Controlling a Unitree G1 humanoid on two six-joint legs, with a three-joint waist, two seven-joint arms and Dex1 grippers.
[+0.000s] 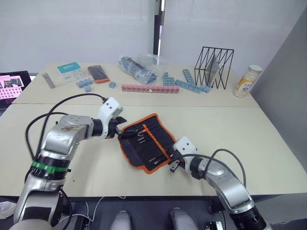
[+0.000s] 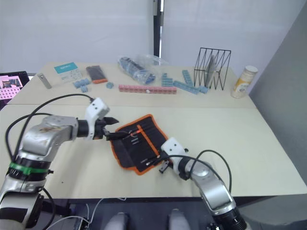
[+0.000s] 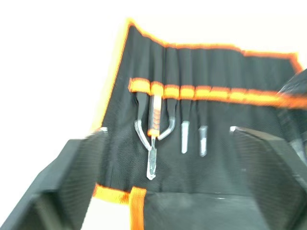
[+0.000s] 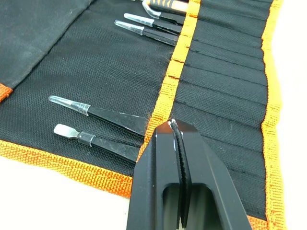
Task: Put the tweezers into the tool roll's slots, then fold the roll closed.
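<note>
**Tweezers slotted; roll lies open for folding**

Right end effector (image 4: 176, 125), fingers pressed together and empty, sits at the tool roll's (image 1: 146, 141) orange centre stripe (image 4: 178, 57), beside two seated tweezers (image 4: 96, 114). The roll is limp fabric, best pinched at its bound edge. The left end effector (image 1: 120, 128), spread, straddles the roll's left edge.

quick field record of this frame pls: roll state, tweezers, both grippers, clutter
tool roll: open flat on the table, inner face up, not yet folded
tweezers: several seated in the slots under the orange stripe, tips sticking out; two more sit near the right gripper's end
left gripper: at the roll's left edge, fingers open
right gripper: fingers shut, tip over the orange stripe, holding nothing
clutter: blue blocks, wire rack, plastic bag and bottle at the far side
</note>
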